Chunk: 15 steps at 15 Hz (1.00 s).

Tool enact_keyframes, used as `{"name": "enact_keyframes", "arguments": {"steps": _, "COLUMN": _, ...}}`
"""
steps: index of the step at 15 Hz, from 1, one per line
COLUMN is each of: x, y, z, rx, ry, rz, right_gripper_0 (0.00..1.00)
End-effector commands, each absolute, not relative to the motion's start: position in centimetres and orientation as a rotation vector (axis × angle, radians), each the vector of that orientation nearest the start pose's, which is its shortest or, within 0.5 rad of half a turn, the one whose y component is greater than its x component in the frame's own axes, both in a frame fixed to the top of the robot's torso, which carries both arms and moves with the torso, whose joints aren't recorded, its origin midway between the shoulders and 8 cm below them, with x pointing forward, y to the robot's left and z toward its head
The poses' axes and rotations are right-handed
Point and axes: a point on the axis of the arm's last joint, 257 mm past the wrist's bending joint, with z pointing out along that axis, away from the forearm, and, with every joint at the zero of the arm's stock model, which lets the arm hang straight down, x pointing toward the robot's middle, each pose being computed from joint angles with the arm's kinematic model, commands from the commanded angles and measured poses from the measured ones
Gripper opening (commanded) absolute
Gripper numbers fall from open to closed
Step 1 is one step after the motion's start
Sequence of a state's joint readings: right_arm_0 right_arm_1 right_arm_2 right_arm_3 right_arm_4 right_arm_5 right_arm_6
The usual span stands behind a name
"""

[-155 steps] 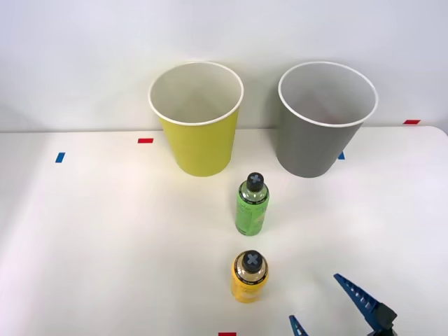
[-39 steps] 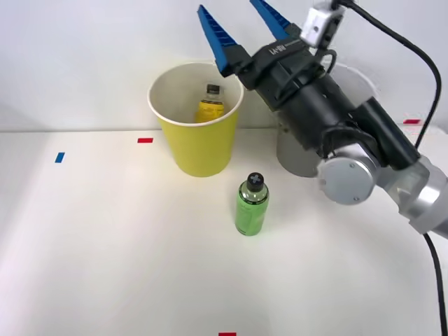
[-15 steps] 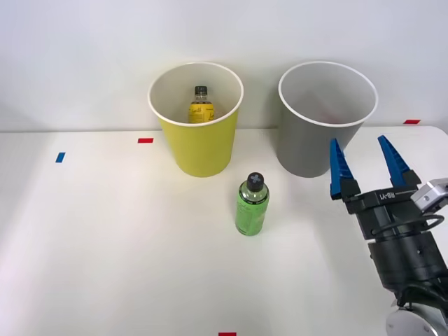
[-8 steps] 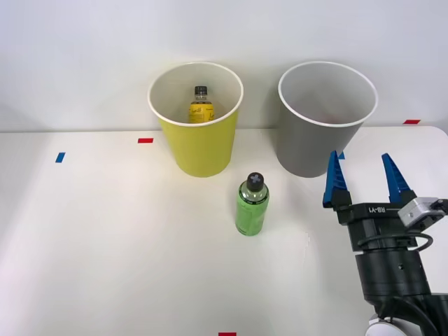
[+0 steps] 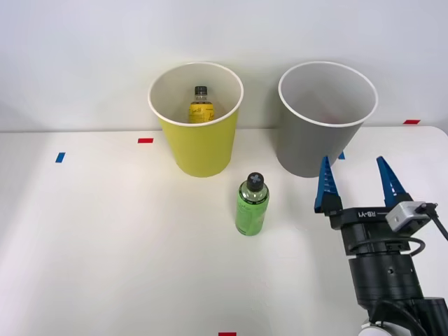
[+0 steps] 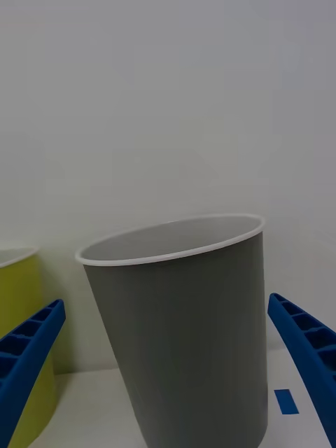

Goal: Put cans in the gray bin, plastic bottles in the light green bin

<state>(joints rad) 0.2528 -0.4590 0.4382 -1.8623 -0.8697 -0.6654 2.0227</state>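
So the yellow-labelled bottle [image 5: 200, 105] is sitting inside the light green bin [image 5: 199, 143], leaning against the back wall, and the gray bin [image 5: 315, 147] looks empty from here. That leaves the green bottle [image 5: 253, 205], standing upright on the white worktop [image 5: 105, 245] just in front of the lime bin and a bit toward the gray one.

The right pincer [image 5: 357, 185] is spread wide with nothing in it, fingers pointing up and away, sitting in front of the gray bin and off to the right of the green bottle. From the wrist cam it's staring straight at the gray bin [image 6: 182, 322], so it isn't lined up on the bottle at all.

My take on doing this step well: swing left so the bottle sits centred between the two fingers before closing, and come in low enough to grab the body rather than the black cap [image 5: 255, 180]. It's a slim, tall thing, so nudging it with one finger first would probably tip it. Close gently, lift straight up, clear the white rim, then let go over the lime bin, not the gray one right next to it.
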Motion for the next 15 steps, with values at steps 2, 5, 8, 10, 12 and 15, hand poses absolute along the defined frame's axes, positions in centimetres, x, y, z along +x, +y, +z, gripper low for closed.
{"name": "enact_keyframes", "arguments": {"steps": 2, "x": 42.2, "y": -21.4, "z": -13.9, "rx": 0.003, "ry": 1.185, "rz": 0.193, "right_gripper_0": 1.00}}
{"name": "enact_keyframes", "arguments": {"steps": 5, "x": 40.7, "y": -21.2, "z": -15.1, "rx": 0.020, "ry": 1.205, "rz": 0.298, "right_gripper_0": 1.00}}
{"name": "enact_keyframes", "arguments": {"steps": 8, "x": 39.3, "y": -20.1, "z": -16.4, "rx": 0.038, "ry": 1.237, "rz": 0.415, "right_gripper_0": 1.00}}
{"name": "enact_keyframes", "arguments": {"steps": 10, "x": 38.4, "y": -19.6, "z": -17.4, "rx": 0.049, "ry": 1.261, "rz": 0.473, "right_gripper_0": 1.00}}
{"name": "enact_keyframes", "arguments": {"steps": 12, "x": 37.8, "y": -19.5, "z": -17.9, "rx": 0.038, "ry": 1.272, "rz": 0.480, "right_gripper_0": 1.00}}
{"name": "enact_keyframes", "arguments": {"steps": 15, "x": 37.2, "y": -18.6, "z": -18.4, "rx": 0.005, "ry": 1.296, "rz": 0.531, "right_gripper_0": 1.00}}
